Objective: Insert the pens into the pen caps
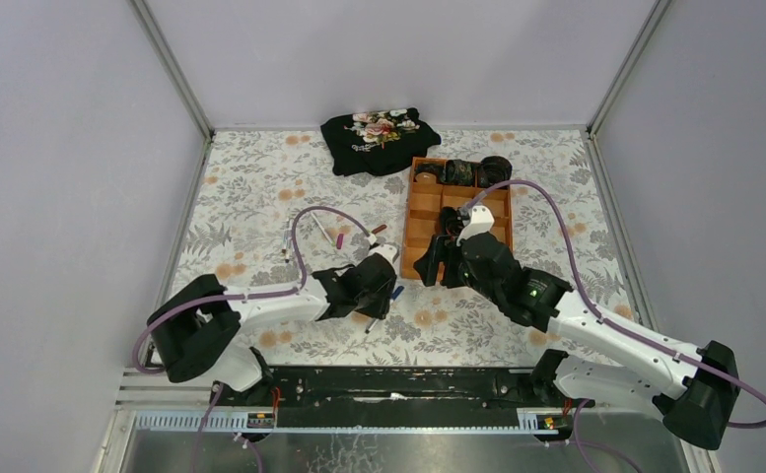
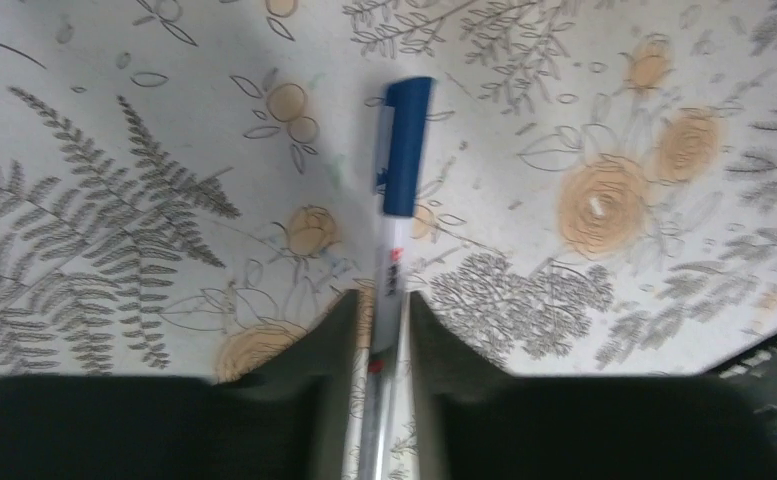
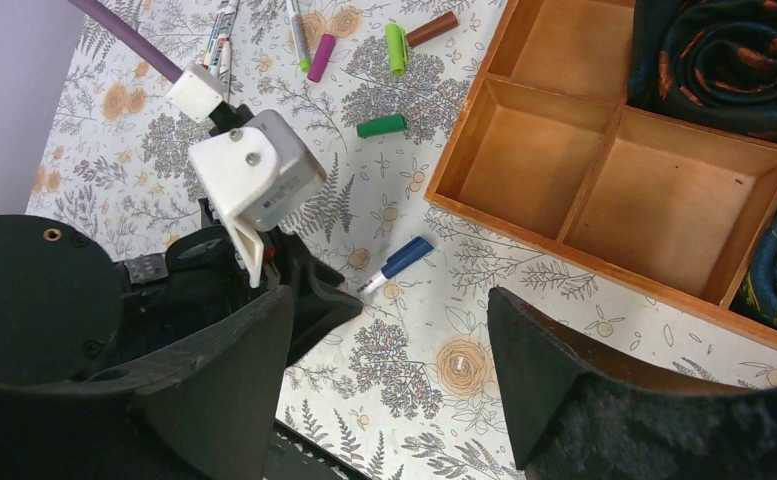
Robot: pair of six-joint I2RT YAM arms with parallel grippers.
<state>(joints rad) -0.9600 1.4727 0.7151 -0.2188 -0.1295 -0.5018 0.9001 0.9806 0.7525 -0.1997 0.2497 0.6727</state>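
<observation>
Apparently to seat its blue cap (image 2: 406, 145), left gripper (image 2: 379, 335) opens around the pen's barrel near orange tray (image 3: 524, 232); right gripper (image 3: 389, 310) hangs spread, empty.

pen (image 2: 393, 255) tail beyond left wrist view's edge

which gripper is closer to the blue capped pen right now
Left. The left gripper is opening around the white barrel of the blue-capped pen. The right gripper hovers open to one side, by the orange tray, not touching the pen.
</observation>
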